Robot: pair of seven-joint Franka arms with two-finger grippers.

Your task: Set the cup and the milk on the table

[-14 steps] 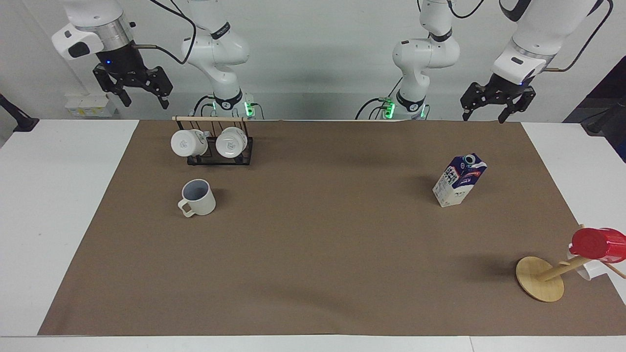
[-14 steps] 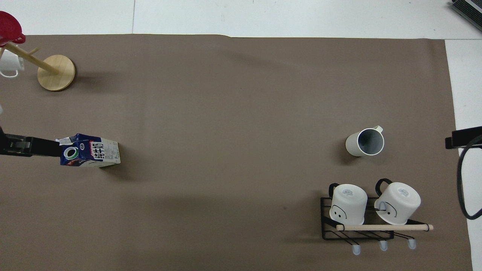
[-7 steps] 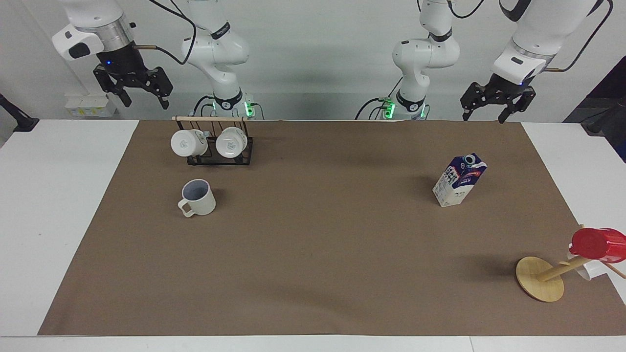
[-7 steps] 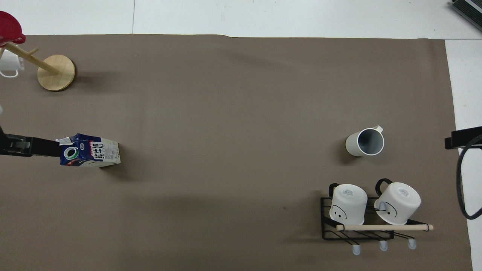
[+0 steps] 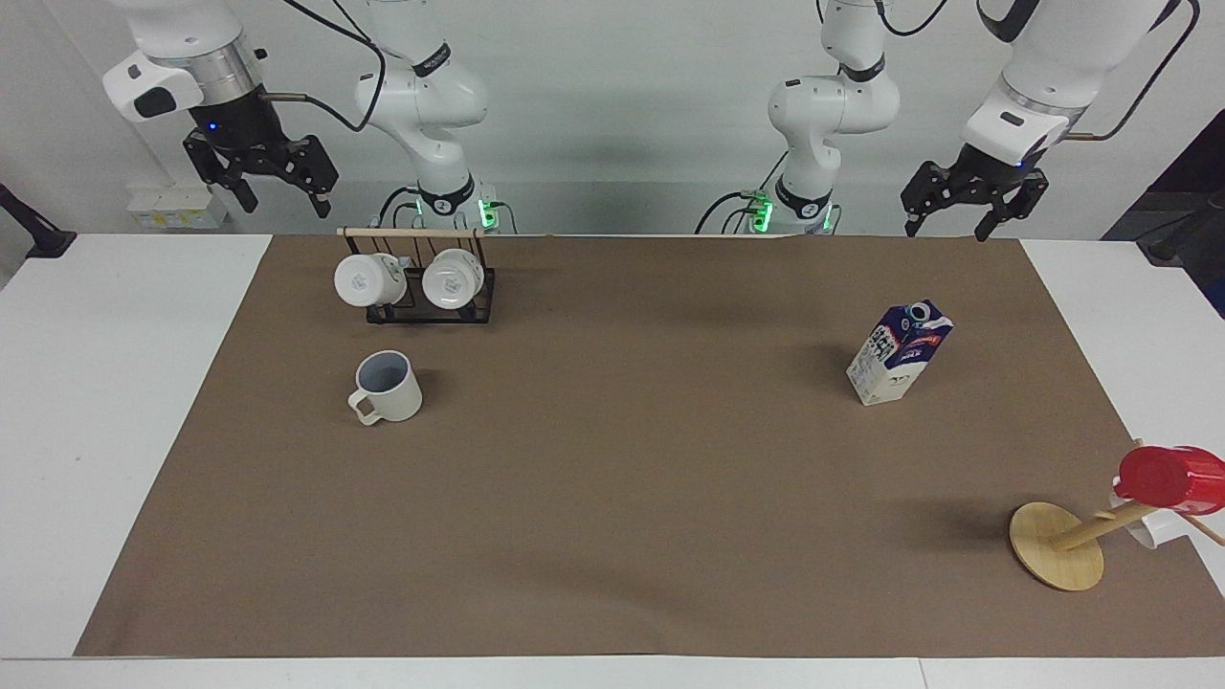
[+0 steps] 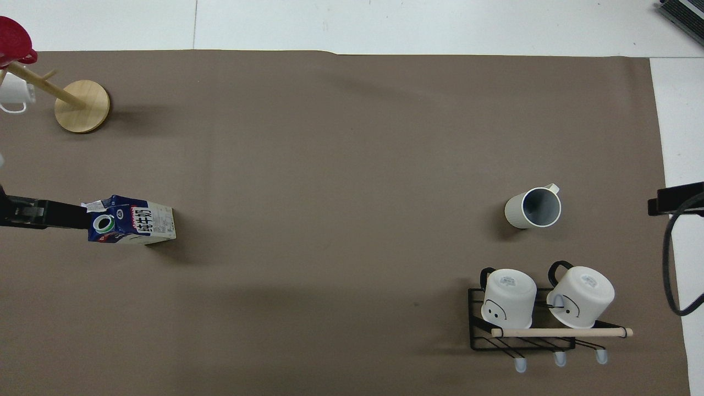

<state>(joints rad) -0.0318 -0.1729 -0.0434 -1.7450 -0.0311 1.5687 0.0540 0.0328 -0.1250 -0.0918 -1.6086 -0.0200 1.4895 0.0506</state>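
Observation:
The cream cup point(image 5: 388, 388) stands upright on the brown sheet of the table point(image 5: 612, 498), toward the right arm's end; it also shows in the overhead view point(image 6: 533, 208). The milk point(image 5: 898, 353) stands upright on the sheet toward the left arm's end, and shows in the overhead view point(image 6: 132, 220). My right gripper point(image 5: 285, 199) is open and empty, raised high over the cup. My left gripper point(image 5: 946, 228) is open and empty, raised over the sheet's end by the milk. Neither touches anything.
A black wire rack point(image 5: 421, 304) with two glossy white mugs stands nearer to the robots than the cup. A wooden mug tree point(image 5: 1057, 545) with a red cup point(image 5: 1168, 477) and a white mug point(image 6: 14, 93) stands at the left arm's end, farther from the robots than the milk.
My right gripper has not moved. The left gripper, the cup and the milk have not moved.

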